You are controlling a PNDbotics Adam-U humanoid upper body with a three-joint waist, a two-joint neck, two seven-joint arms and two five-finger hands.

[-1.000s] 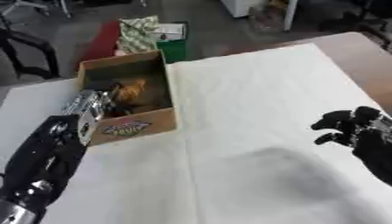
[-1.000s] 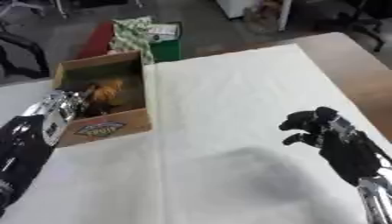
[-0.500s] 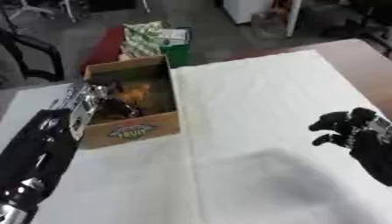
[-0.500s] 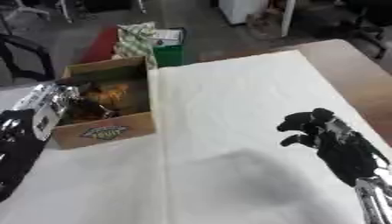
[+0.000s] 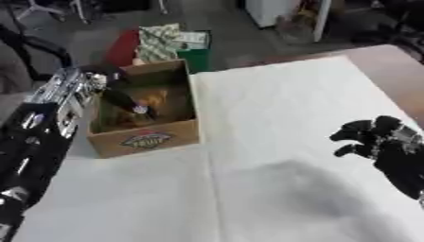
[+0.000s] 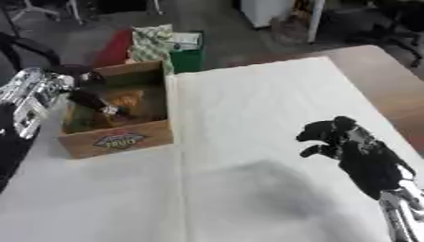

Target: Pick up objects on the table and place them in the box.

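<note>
Left hand [image 5: 103,78] is open and empty over the cardboard box [image 5: 145,138]; right hand [image 6: 344,144] is hovering, fingers curled empty.

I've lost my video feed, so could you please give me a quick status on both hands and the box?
Left hand over the box, open, holding nothing. Right hand curled, holding nothing, above the white table cover. Nothing in the way.
</note>
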